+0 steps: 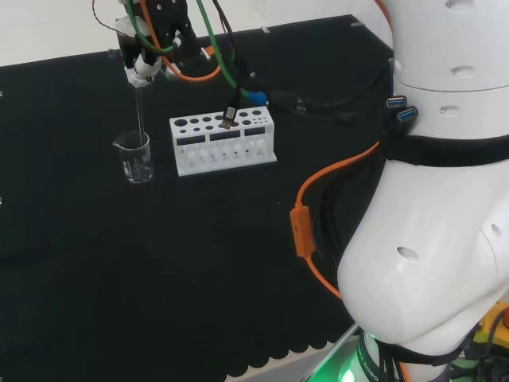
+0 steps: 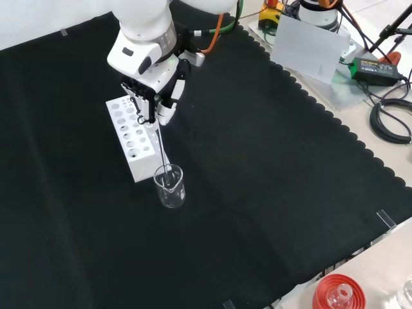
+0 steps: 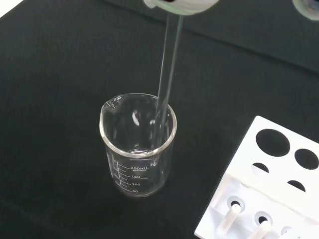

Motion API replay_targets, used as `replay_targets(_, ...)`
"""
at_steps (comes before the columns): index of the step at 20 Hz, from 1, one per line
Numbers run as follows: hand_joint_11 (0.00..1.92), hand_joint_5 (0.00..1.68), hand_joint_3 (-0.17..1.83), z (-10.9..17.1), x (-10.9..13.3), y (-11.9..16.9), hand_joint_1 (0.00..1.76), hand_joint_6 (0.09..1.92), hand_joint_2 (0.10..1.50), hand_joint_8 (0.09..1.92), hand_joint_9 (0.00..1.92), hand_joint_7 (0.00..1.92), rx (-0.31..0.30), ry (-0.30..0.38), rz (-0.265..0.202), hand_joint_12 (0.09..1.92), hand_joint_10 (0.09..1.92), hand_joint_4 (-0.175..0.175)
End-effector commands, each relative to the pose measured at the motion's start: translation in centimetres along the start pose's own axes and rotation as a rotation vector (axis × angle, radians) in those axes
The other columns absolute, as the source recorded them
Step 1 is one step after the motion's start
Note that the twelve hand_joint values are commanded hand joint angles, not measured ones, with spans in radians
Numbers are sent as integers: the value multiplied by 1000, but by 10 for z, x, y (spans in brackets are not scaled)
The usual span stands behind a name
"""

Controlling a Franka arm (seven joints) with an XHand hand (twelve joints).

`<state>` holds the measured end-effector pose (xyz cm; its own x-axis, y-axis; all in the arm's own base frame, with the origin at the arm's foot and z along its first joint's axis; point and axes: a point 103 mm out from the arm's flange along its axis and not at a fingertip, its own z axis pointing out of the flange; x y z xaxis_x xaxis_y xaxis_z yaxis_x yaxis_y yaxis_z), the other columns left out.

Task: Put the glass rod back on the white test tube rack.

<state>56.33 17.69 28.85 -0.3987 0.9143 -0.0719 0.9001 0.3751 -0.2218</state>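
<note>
Glass rod [image 1: 139, 111] hangs upright from the hand [image 1: 147, 60], whose fingers are curled round its top end; its lower end sits inside a clear glass beaker [image 1: 135, 157], near the inner wall in the wrist view. The beaker looks empty. It stands just beside the short end of the white test tube rack [image 1: 223, 142], toward the middle of the black cloth [image 1: 119, 278], apart from the rack.

By my reading the rod is gripped but not yet clear of the beaker, so the step in hand is lifting it out. The next move calls for raising the rod straight until its tip clears the rim, carrying it sideways over the rack, then lining it up with one of the round holes in the rack's top before lowering.

Black cloth covers the bench, its scalloped edge showing in the front view, and beyond that edge lie cables and a red ribbed ring [image 2: 338, 293]
</note>
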Motion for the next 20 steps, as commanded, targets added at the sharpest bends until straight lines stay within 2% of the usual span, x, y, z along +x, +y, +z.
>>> replay_targets(1, 1672, 1419, -175, -4, 3, -2, 1323, 236, 1026, 246, 1912, 1464, -5, 3, 2, 613, 91, -175)
replay_targets(3, 1672, 1419, -175, -9, 9, -2, 1323, 236, 1026, 243, 1912, 1465, -3, -13, 2, 613, 91, -175)
replay_targets(12, 1673, 1419, -175, -19, 9, -6, 1323, 236, 1026, 234, 1913, 1469, -29, -1, 6, 611, 89, -175)
replay_targets(20, 1673, 1420, -175, -40, 6, -23, 1323, 236, 1025, 227, 1914, 1473, -59, 8, 22, 610, 88, -175)
